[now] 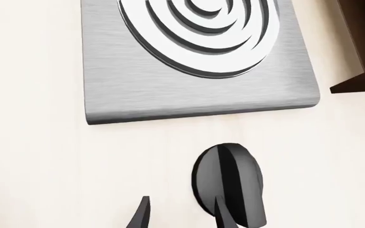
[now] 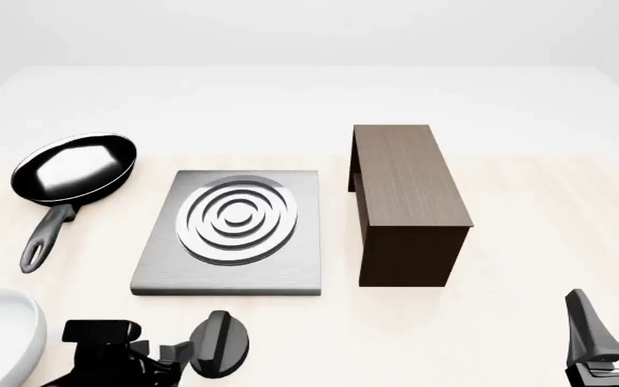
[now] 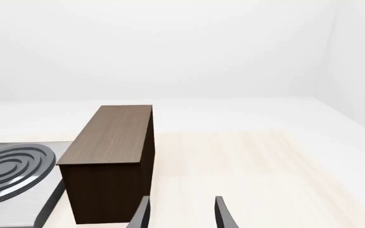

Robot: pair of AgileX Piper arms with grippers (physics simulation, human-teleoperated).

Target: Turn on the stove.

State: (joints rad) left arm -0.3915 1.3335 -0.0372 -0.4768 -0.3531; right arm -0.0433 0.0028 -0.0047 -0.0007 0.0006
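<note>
The stove (image 2: 288, 270) is a flat grey metal plate with a round ringed burner (image 2: 236, 219), lying mid-table. Its separate black oval knob (image 2: 223, 343) lies flat just in front of the plate. My left gripper (image 2: 180, 353) is low at the knob's left side. In the left wrist view the left gripper (image 1: 182, 216) is open. One fingertip (image 1: 224, 216) overlaps the knob (image 1: 228, 175), the other lies beside it over bare table, and the stove (image 1: 189, 95) is beyond. My right gripper (image 2: 618, 322) hangs open at the front right, holding nothing, as the right gripper (image 3: 181, 213) also shows in its wrist view.
A tall dark brown wooden box (image 2: 406, 201) stands right of the stove and also shows as the box (image 3: 106, 156) in the right wrist view. A black frying pan (image 2: 73, 173) lies at the left. A white rounded object (image 2: 3, 330) sits at the front left corner.
</note>
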